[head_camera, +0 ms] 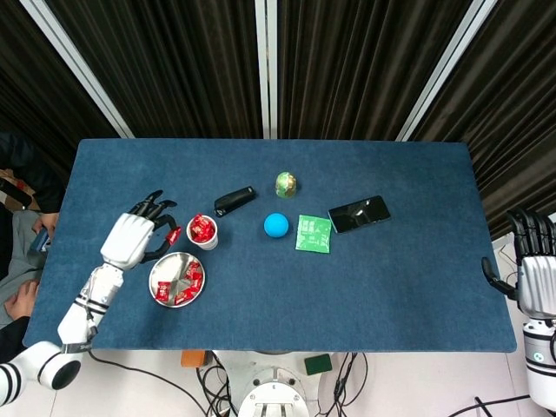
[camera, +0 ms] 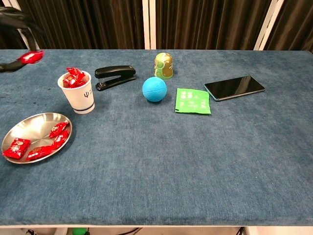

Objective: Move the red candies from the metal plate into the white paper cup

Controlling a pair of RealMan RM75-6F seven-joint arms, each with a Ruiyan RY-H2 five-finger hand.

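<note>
Bare surface [camera: 161, 161] lies open across the near half. Beside the white paper cup [camera: 77, 92], the black stapler [camera: 115, 77] crowds its far right side; blue ball [camera: 154, 89], green tin [camera: 163, 65], green packet [camera: 193, 101] and phone [camera: 234, 87] stand further right.

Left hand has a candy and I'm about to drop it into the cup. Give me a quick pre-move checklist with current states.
1. Red candy pinched by left hand: ok, seen in both views.
2. Candy over the white paper cup: not ok, it sits left of the rim.
3. Cup upright: ok.
4. Room in cup: cannot tell; candies already stick out above the rim.
5. Metal plate clear of the hand: ok, candies remain on it.
6. Right hand out of the way: ok, off the table's right edge.
</note>
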